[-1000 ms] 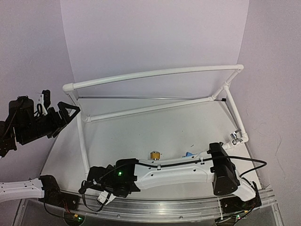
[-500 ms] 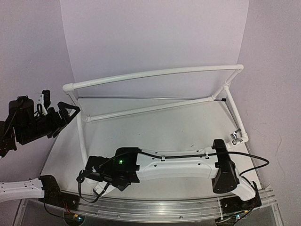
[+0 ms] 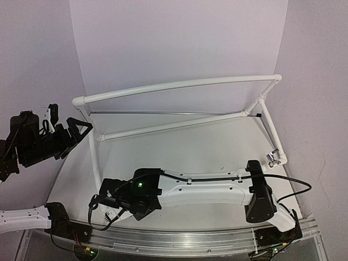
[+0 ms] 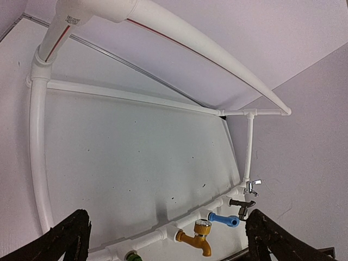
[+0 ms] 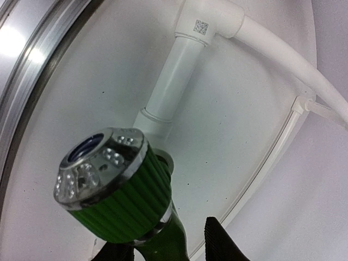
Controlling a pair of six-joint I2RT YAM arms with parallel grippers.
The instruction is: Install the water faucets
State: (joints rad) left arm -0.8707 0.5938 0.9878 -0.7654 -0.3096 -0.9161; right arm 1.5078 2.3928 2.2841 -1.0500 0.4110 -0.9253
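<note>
My right gripper (image 3: 104, 204) reaches across the front to the near-left of the white pipe frame (image 3: 179, 84). In the right wrist view it (image 5: 163, 239) is shut on the green faucet (image 5: 117, 190), whose ribbed knob with a shiny cap sits against a pipe socket (image 5: 163, 117). My left gripper (image 3: 76, 130) hangs open and empty by the frame's left corner. Its view shows the front pipe with the green faucet (image 4: 132, 256), the golden-orange faucet (image 4: 198, 237), the blue faucet (image 4: 224, 219), the dark grey faucet (image 4: 242, 205) and the silver faucet (image 4: 251, 186). The silver faucet also shows in the top view (image 3: 270, 157).
The white table (image 3: 179, 147) lies inside the frame, with purple walls close behind and at both sides. A metal rail (image 3: 206, 239) runs along the near edge. My right arm (image 3: 206, 193) lies over the front pipe and hides the middle faucets from above.
My right arm has swung farther back over the front pipe and its wrist has rolled, so the golden-orange and blue faucets are hidden from above. The left arm has not moved.
</note>
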